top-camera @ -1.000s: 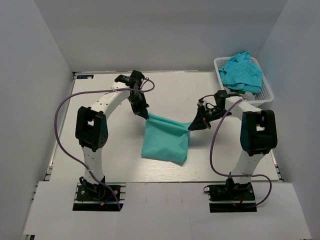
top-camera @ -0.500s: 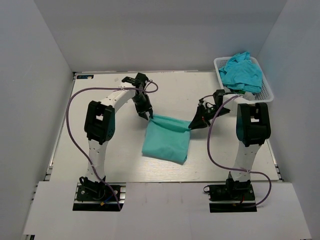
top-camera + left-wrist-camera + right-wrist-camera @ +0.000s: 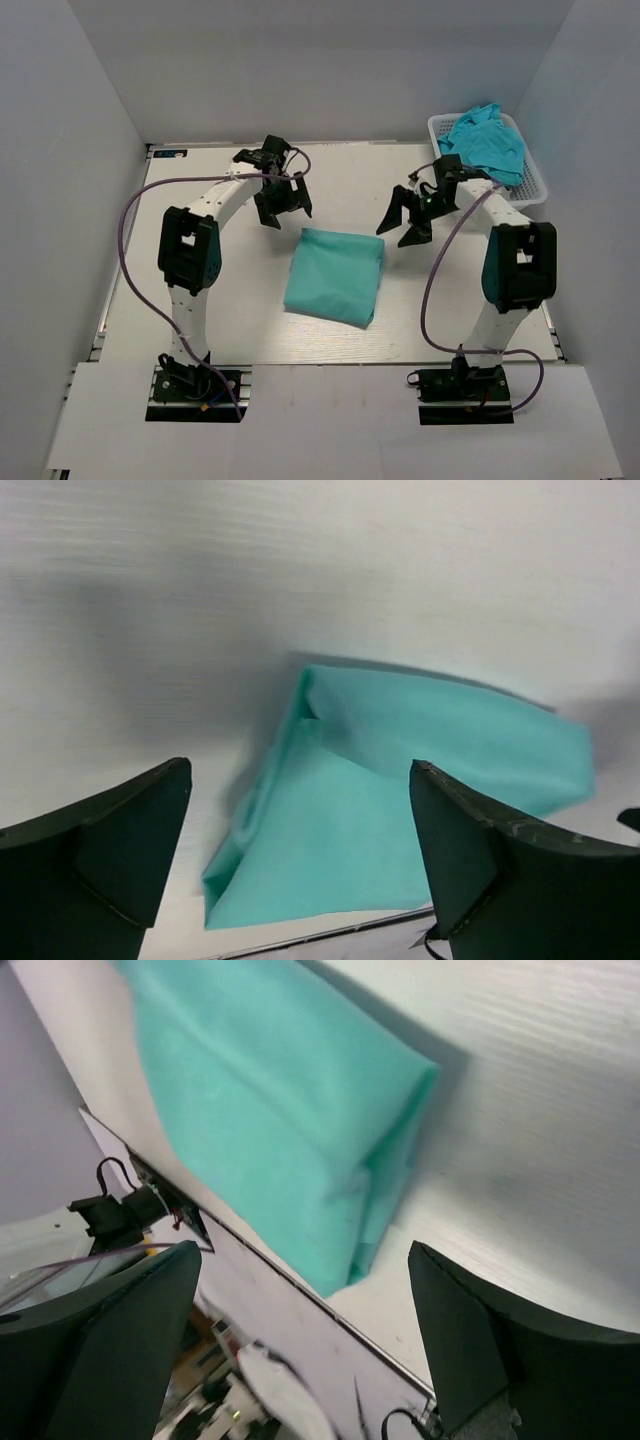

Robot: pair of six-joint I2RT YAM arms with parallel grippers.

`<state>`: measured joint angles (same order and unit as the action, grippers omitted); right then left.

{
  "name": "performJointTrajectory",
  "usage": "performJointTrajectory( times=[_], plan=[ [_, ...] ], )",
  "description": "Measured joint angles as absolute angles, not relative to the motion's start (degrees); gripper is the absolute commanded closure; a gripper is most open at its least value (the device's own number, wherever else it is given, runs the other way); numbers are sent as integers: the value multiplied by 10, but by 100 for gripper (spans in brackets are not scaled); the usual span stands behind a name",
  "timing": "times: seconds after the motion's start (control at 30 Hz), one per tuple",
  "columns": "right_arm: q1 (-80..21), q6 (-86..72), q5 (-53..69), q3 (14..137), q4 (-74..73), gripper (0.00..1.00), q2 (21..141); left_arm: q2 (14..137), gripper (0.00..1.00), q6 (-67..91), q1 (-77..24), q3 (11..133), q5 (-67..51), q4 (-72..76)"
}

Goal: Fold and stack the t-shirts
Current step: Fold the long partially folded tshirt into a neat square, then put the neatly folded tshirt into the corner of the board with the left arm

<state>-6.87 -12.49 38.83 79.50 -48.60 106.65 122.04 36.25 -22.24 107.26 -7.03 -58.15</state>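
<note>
No legible text, labels or nos. anywhere.

open table (image 3: 240,320) surrounds the folded t-shirt (image 3: 333,272); basket (image 3: 537,183) crowds far-right corner.

from above i see a folded teal cotton t-shirt (image 3: 335,275) lying flat as a rough rectangle mid-way across the white table (image 3: 220,300). my left gripper (image 3: 284,212) hangs just off its far left corner, jaws spread wide and holding nothing. my right gripper (image 3: 402,228) sits just off the far right corner, equally wide, clear of the cloth. a crumpled heap of teal t-shirts (image 3: 485,145) fills the white plastic mesh basket (image 3: 538,185) at the table's far right corner.
</note>
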Motion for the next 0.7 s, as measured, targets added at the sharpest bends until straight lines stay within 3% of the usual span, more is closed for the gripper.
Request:
performJointTrajectory(
  times=[0.23, 0.7],
  plan=[
    [-126, -179, 427, 742, -375, 10, 984, 1159, 0, 368, -251, 986, -143, -486],
    [-115, -290, 467, 665, -146, 10, 1132, 1223, 0, 394, -258, 916, -170, -370]
  ],
)
